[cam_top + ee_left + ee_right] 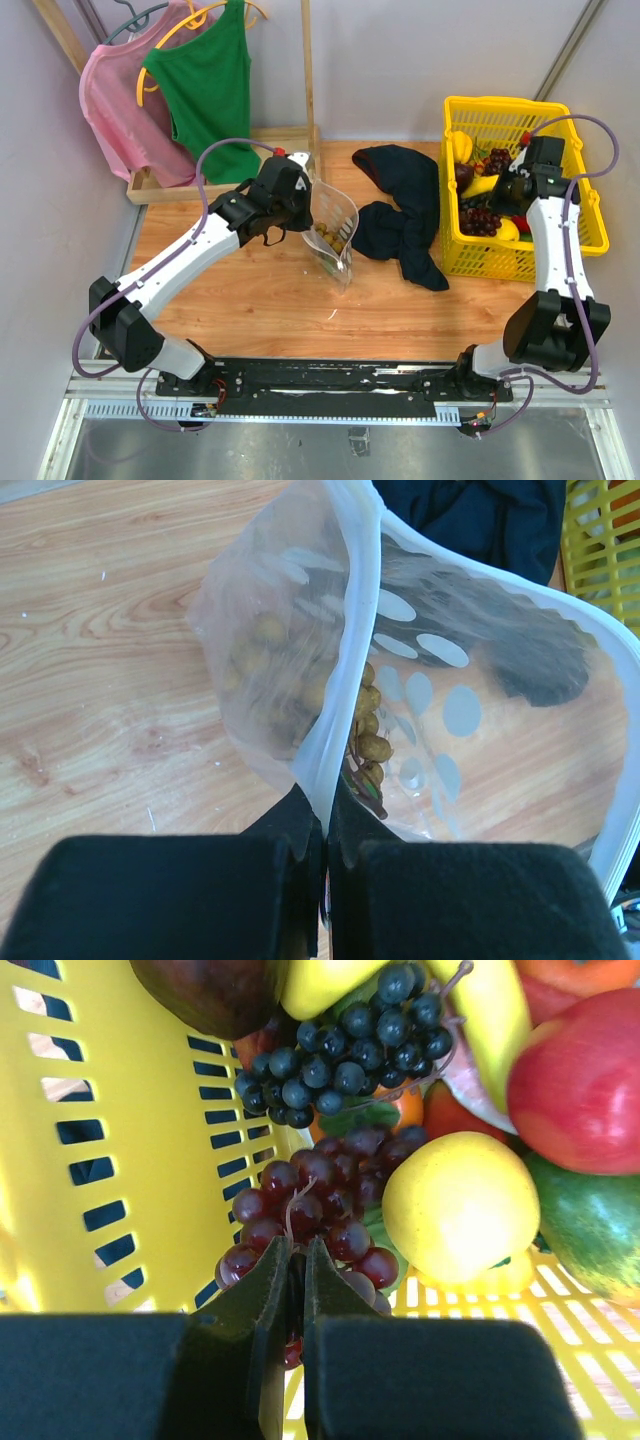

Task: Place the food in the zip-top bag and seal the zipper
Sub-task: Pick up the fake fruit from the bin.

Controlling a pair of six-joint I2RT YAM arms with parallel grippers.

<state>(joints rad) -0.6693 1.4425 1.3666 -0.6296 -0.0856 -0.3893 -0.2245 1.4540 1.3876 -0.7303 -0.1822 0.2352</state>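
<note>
Two thin holds, either could fail.
Far right, in the yellow plastic lattice basket [120,1160], my right gripper [296,1250] is closed on a dark red grape bunch [310,1200] that could tear loose. Mid-surface, my left gripper [325,815] pinches the clear zip-top bag [270,660] at its rim, and a slip would spill the tan longans [370,745].

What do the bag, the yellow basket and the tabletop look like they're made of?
The bag looks like thin clear plastic film, glossy; the longans show through. The yellow basket seems moulded hard plastic: uniform colour, slotted walls. The tabletop shows wood grain, possibly laminate.
</note>
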